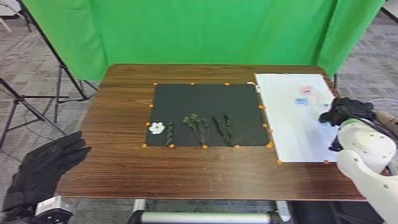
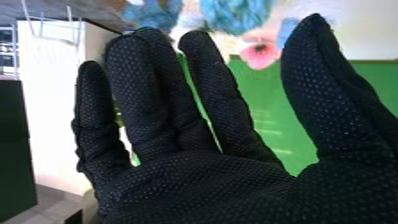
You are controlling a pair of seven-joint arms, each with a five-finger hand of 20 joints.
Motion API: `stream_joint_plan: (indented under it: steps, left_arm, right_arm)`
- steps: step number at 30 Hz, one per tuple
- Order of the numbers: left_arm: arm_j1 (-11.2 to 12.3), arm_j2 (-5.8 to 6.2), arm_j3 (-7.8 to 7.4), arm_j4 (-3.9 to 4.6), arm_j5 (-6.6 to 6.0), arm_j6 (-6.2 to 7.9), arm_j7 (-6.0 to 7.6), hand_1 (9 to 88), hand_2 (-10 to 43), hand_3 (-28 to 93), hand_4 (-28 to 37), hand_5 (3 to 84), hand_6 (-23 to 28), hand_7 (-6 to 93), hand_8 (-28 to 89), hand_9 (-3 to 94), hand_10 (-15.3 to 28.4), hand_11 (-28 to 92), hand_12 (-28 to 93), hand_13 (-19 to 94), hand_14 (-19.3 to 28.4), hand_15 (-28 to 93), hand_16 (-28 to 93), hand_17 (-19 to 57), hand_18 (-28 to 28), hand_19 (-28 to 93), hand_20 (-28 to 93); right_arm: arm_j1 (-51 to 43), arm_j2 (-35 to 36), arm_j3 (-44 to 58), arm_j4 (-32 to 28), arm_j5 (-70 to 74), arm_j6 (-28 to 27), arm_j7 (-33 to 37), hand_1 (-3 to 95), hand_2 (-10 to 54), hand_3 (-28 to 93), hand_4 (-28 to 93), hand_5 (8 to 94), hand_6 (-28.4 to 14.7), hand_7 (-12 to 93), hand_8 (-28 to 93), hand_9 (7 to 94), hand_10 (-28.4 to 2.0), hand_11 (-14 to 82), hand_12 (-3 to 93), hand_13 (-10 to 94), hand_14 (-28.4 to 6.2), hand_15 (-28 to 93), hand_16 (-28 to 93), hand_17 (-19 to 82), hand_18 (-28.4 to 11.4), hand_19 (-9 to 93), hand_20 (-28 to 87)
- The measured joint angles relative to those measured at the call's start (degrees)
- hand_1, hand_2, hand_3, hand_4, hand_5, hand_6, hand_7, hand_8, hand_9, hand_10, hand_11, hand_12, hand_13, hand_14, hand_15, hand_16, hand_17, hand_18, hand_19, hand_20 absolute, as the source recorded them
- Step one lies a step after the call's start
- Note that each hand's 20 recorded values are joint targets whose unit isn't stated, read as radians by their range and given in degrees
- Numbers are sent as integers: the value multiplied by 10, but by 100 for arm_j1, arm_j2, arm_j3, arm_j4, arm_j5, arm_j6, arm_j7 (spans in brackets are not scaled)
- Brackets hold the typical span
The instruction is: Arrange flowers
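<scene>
In the head view my right hand (image 1: 348, 111) is over the right edge of the white sheet (image 1: 298, 135), beside a blue flower (image 1: 302, 101) and a pink flower (image 1: 306, 89). On the black mat (image 1: 182, 100) lie a white flower (image 1: 157, 128) at the left and several green stems (image 1: 197, 125). My left hand (image 1: 53, 162) is off the table's left side, its fingers straight. The right wrist view has my right hand (image 2: 195, 175) with straight fingers and thumb apart, holding nothing; beyond the fingertips are blue flowers (image 2: 233, 14) and a pink flower (image 2: 258, 54).
Orange markers (image 1: 204, 146) line the mat's edges on the brown table (image 1: 195, 172). A green curtain (image 1: 213, 32) hangs behind the table, and dark stand legs (image 1: 64, 85) stand to its left.
</scene>
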Motion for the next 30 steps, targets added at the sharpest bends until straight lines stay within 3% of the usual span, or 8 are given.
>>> stream_joint_plan:
  steps: [10,30]
  left_arm:
    - [-113,-24,127,67,-83,-38,19,263,27,817,-153,462,138,116,-74,369,214,327,100,259,272,530,-97,-93,220,565,157]
    - [-165,-22,209,110,-81,-61,-6,263,28,817,-152,463,138,119,-75,370,216,327,99,258,273,530,-99,-93,220,564,159]
  right_arm:
    - [15,-150,-9,281,-24,0,22,269,-30,825,-281,553,-80,166,-117,528,-216,365,204,448,-187,750,156,112,-274,721,257]
    - [284,-230,-469,419,-144,251,91,278,-25,812,-282,587,-67,178,-121,553,-204,374,206,468,-174,745,162,118,-282,720,260]
